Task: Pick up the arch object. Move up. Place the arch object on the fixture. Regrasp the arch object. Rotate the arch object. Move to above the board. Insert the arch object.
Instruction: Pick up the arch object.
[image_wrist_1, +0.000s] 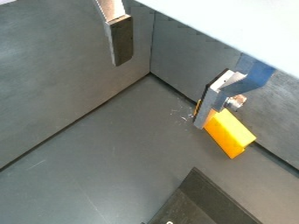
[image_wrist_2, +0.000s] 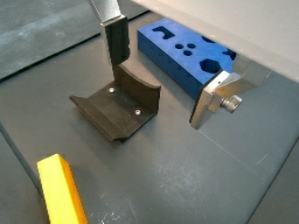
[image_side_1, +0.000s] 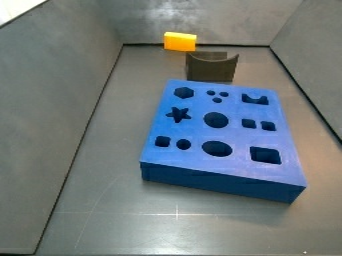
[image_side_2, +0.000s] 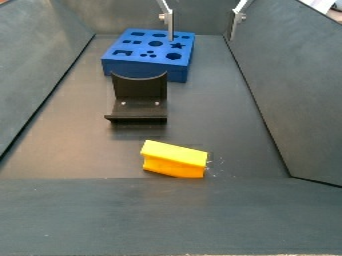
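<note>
1. Since the arch object (image_side_2: 175, 159) is lying loose on the floor, the pick-up is looking like the step in hand, not yet begun.
2. The gripper (image_wrist_2: 163, 74) is hanging high above the open floor beside the fixture (image_wrist_2: 118, 108), its fingers (image_wrist_1: 121, 39) spread wide and holding nothing.
3. It is needing to travel past the fixture, away from the board (image_side_1: 222, 134), then drop over the block.
4. The block is showing as a plain yellow-orange slab, resting flat, well apart from the fixture.
</note>
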